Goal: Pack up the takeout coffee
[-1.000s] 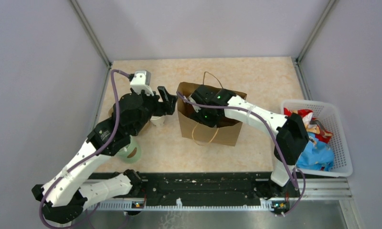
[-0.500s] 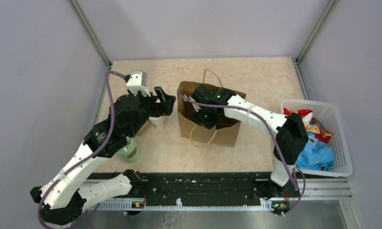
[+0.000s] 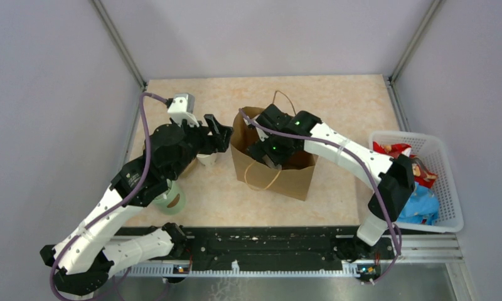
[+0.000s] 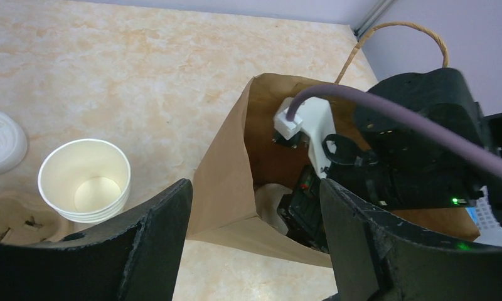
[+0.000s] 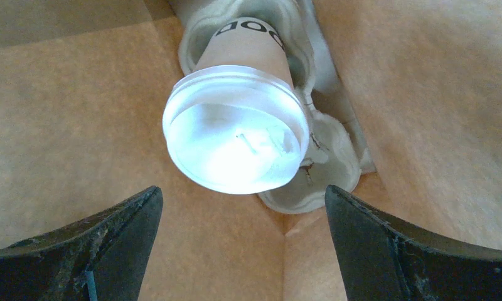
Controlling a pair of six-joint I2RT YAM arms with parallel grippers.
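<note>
Tilting since earlier, bag (image 3: 280,180) holds takeout coffee (image 5: 236,135); right hand (image 5: 242,191), left hand (image 4: 255,188) apart.

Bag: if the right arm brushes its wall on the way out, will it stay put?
Probably not. The bag is thin creased paper standing free, so its wall would likely flex and the bag slide or lean. The cup in its carrier at the bottom likely adds only a little ballast. The loop handle could snag the arm.
</note>
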